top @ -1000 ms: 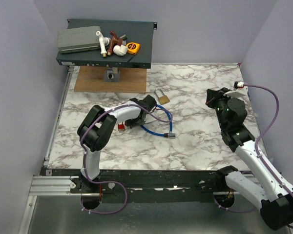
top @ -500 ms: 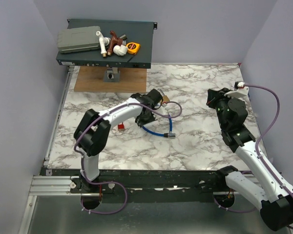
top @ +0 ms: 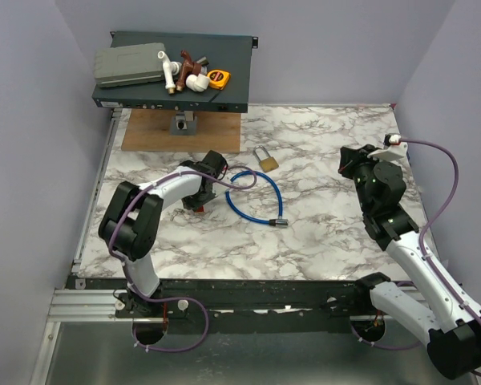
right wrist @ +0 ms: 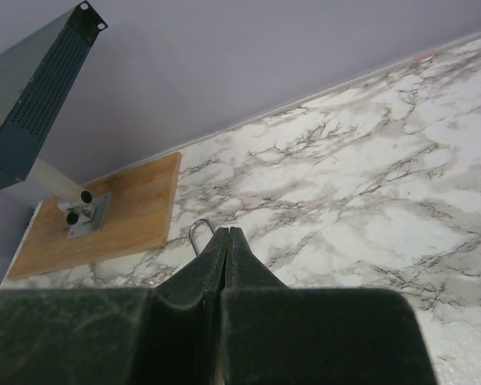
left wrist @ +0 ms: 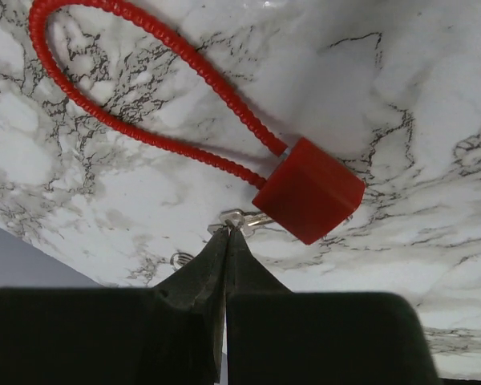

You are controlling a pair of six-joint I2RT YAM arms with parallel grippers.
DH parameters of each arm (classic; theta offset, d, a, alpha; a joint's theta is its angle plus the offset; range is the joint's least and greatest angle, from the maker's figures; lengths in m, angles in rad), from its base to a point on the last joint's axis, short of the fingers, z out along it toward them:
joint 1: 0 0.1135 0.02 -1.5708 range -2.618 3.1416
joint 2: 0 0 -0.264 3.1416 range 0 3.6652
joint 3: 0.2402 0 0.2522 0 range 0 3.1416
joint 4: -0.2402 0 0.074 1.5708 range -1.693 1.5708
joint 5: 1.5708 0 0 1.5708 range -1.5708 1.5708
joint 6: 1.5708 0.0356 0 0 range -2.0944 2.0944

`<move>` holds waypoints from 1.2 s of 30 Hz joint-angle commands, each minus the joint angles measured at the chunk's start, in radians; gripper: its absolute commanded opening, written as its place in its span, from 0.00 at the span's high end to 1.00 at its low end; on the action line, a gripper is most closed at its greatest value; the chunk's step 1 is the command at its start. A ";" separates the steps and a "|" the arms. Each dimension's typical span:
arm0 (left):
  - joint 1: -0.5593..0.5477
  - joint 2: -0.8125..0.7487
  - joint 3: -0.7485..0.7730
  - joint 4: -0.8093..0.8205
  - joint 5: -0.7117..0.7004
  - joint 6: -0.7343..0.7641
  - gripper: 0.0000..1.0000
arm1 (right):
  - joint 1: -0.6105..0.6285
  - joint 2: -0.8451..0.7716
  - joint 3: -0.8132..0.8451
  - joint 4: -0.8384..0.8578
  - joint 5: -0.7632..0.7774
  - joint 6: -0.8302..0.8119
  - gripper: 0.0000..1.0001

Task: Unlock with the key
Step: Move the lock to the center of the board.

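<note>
In the left wrist view, the key lies on the marble, a small silver piece at a red padlock with a long looped red cable shackle. My left gripper is shut, its tips touching the key's silver end. From above, the left gripper sits over the red padlock. The brass padlock lies apart to the right. My right gripper is shut and empty. In the right wrist view, only the padlock's shackle shows past its tips.
A blue cable lock loops just right of the left gripper. A wooden board with a stand carries a dark shelf of clutter at the back left. Purple walls close in both sides.
The left arm had reached right toward the padlock half a second ago. It has swung back left and now has its tips at the key by the red padlock. The right arm has not moved.
</note>
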 commanded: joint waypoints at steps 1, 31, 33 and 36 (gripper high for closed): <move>-0.011 0.045 0.013 0.062 -0.098 -0.045 1.00 | 0.006 -0.014 0.007 0.001 -0.018 -0.006 0.99; -0.247 0.145 0.225 -0.123 0.193 -0.107 1.00 | 0.006 -0.038 0.022 -0.022 -0.009 -0.021 0.99; -0.239 0.092 0.244 -0.153 0.240 -0.106 1.00 | 0.005 -0.028 0.027 -0.020 -0.031 -0.017 0.99; -0.175 -0.013 0.313 -0.247 0.380 -0.120 0.95 | 0.005 0.005 0.026 0.002 -0.120 -0.001 0.99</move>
